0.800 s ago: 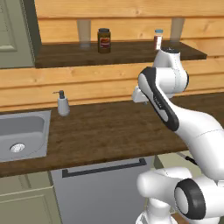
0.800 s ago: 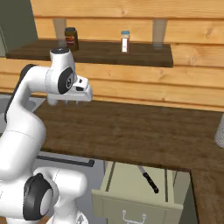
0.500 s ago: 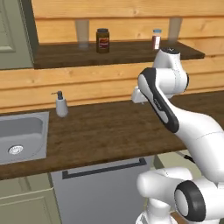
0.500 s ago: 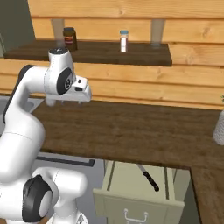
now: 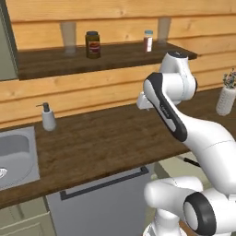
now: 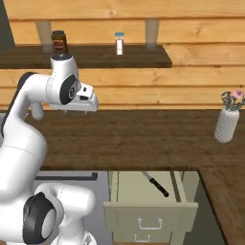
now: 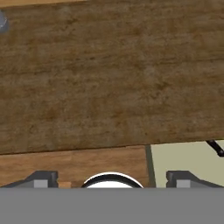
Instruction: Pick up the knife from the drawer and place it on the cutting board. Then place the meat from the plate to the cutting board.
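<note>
Hand view: the gripper points down at the dark wooden countertop, and its two dark fingertips stand at the far left and far right of the lower edge, spread about as wide as they go, with nothing between them and nothing touched. Beyond the counter edge, at the lower right of this view, the pale interior of the drawer is visible, with the black handle end of the knife lying in it, off to the right of the right-hand fingertip and well apart from both. Right base view: the drawer stands pulled out below the counter edge, nearest the camera, and the knife lies diagonally on its floor, black handle toward the front panel, blade toward the counter. The gripper hangs above the countertop, higher than the drawer and to its left. Farther back on the right stands a white vase with flowers. On the wall shelf at the rear stand a dark jar and a small white bottle. Left base view: a soap dispenser stands beside the sink.
</note>
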